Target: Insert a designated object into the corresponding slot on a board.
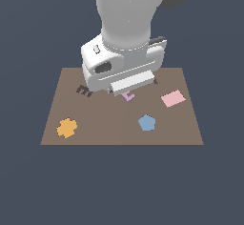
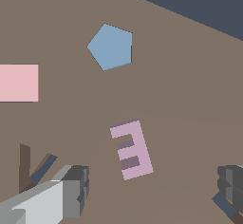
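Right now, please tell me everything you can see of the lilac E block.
The lilac E block is small, pale, matte and flat-topped, with three short arms and darker gaps between them. It lies flat on the brown board, between the open gripper's fingers; nothing visibly touches it. In the exterior view the gripper mostly hides it.

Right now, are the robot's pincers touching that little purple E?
Apart. In the wrist view, bare board shows between the lilac E and each finger of the open gripper.

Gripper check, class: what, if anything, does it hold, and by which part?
Nothing is held. The gripper is open, its fingers apart on either side of the lilac E block, which lies on the board.
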Tool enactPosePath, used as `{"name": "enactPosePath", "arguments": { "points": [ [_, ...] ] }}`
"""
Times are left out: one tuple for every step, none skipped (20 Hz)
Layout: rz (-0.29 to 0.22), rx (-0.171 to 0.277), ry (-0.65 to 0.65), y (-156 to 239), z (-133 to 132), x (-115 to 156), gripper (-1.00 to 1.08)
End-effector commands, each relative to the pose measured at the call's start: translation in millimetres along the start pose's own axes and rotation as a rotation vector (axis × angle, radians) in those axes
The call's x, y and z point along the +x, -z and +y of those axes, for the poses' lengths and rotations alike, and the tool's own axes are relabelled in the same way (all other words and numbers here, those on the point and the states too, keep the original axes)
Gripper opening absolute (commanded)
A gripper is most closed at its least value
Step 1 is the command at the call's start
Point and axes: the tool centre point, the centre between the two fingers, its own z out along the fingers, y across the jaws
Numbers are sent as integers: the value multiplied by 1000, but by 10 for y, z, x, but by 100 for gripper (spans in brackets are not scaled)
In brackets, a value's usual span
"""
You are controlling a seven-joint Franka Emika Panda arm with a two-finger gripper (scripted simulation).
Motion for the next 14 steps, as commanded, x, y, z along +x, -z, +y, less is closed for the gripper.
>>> {"name": "enactPosePath", "arguments": {
  "points": [
    [1, 0, 73, -130, -28, -7, 100],
    [1, 0, 98, -176, -37, -10, 100],
    [1, 0, 122, -219, -46, -13, 100],
    [1, 0, 144, -260, -54, -17, 100],
    [1, 0, 165, -298, -61, -20, 100],
    [1, 0, 184, -333, -68, -23, 100],
    [1, 0, 202, -366, -73, -26, 100],
    [0, 0, 218, -396, -78, -28, 100],
    [0, -1, 233, -423, -83, -31, 100],
    [0, -1, 246, -446, -87, -33, 100],
    [0, -1, 257, -467, -90, -35, 100],
    [0, -1, 267, -485, -93, -37, 100],
    [0, -1, 274, -499, -95, -38, 100],
    [0, -1, 280, -510, -97, -39, 100]
  ]
}}
